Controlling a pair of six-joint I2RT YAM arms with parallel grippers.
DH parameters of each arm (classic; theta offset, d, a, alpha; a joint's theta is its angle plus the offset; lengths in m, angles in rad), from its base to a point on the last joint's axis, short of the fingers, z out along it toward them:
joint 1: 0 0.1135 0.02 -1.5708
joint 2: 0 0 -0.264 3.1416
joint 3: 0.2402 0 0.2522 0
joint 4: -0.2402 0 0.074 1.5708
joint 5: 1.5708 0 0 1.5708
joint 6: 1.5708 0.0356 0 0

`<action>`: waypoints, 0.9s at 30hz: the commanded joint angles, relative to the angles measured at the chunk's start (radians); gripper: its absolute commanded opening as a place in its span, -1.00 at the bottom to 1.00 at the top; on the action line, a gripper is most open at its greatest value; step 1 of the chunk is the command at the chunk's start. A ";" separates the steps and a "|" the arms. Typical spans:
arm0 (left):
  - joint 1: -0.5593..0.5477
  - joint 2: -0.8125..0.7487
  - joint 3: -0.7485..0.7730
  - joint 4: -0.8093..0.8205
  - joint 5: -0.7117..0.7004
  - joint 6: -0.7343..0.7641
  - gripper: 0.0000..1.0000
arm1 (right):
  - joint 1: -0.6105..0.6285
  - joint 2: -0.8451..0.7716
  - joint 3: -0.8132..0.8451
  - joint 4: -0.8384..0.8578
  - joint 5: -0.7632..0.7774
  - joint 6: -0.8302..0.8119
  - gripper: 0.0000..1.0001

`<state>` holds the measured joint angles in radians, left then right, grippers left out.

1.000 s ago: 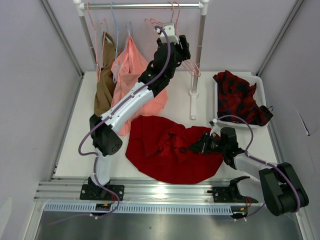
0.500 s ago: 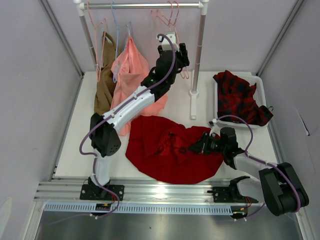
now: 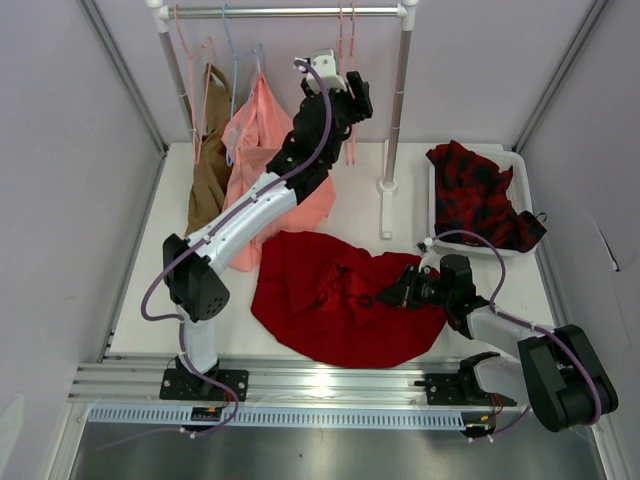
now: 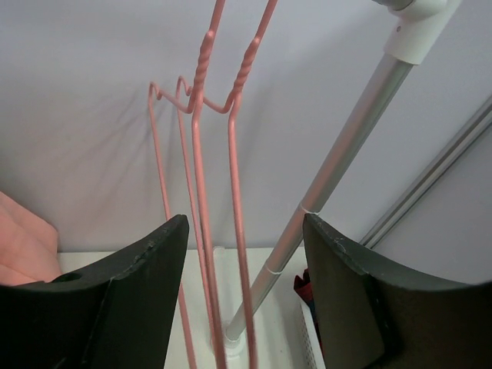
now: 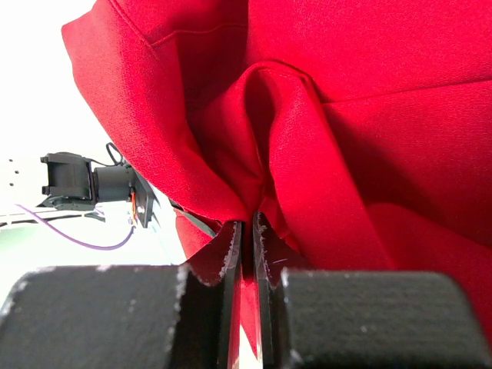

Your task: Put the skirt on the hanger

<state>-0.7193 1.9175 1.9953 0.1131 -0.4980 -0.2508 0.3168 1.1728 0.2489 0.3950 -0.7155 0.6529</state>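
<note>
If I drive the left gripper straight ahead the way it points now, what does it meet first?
Most likely the pale-pink wire hangers, whose wires hang in line with the gap of the open left gripper. The rack post stands behind them, to the right. How far ahead the wires are is unclear.

top view from high above the table [image 3: 360,200]; wrist views close on hanger [image 4: 234,192] and skirt [image 5: 369,115]

Top view: bright, even, diffuse; white table [image 3: 360,205] near blown out, glare on silver metal rail [image 3: 330,381] at 6 o'clock. Left wrist: thin pale-pink wire hangers [image 4: 245,66] cast faint shadows toward 9 o'clock; left tool [image 4: 244,231] dark, soft-focus. Right wrist: plain deep-red fabric skirt [image 5: 346,115] sharp, 9 o'clock background overexposed.
</note>
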 commanded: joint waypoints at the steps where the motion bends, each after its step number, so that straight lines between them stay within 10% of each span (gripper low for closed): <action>1: 0.015 -0.038 0.031 0.034 -0.004 0.019 0.34 | 0.008 -0.013 0.013 0.041 -0.006 -0.018 -1.00; 27: 0.166 0.123 0.290 0.007 0.309 0.004 0.37 | 0.024 0.016 0.026 0.044 -0.002 -0.029 -1.00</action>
<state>-0.5549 2.0052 2.2360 0.1036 -0.2939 -0.2569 0.3328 1.1839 0.2489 0.3962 -0.7151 0.6498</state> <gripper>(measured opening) 0.688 0.093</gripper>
